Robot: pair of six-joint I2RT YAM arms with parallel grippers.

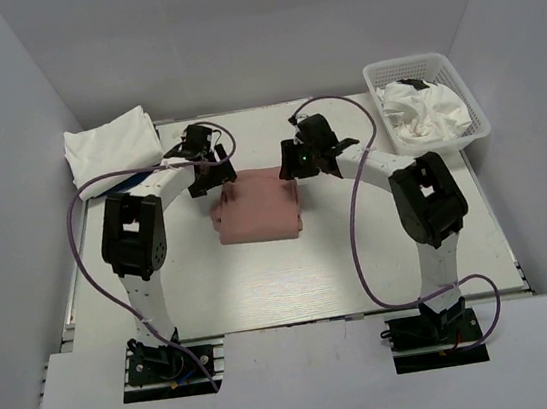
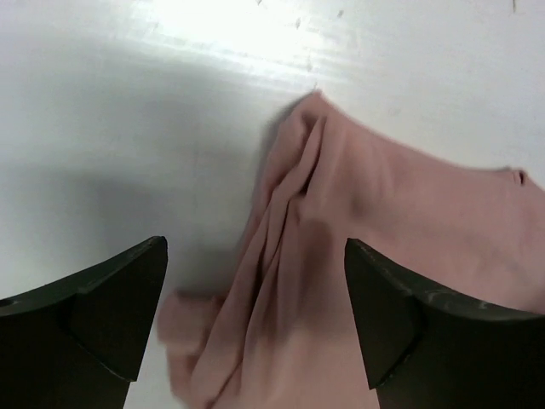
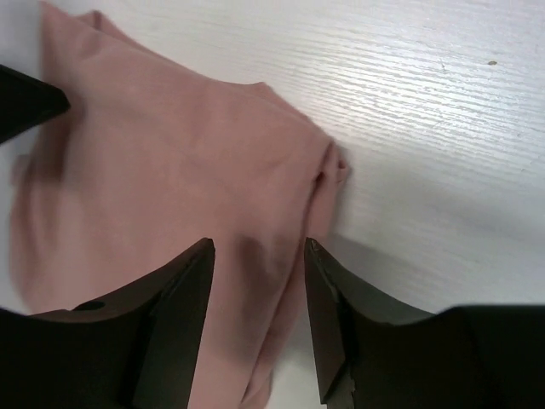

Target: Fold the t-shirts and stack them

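Over corners of pink t-shirt [image 1: 259, 208], left tool [image 2: 255, 256] and right tool [image 3: 258, 249] gape.

- No text, label, brand, number or sign can be read in any view.
- The pink t-shirt [image 1: 259, 206] shows plain fabric only, and the white mesh basket [image 1: 437, 147] carries no legible marking.

Dusty-pink tee [image 1: 258, 204] lies folded at centre, white tee [image 1: 112, 145] folded far-left, crumpled white tees [image 1: 425, 110] far-right.

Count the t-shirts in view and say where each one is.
4: a pink tee folded mid-table, a white folded tee on a dark-blue one at the far left, and a crumpled white tee in the basket. More may be hidden there.
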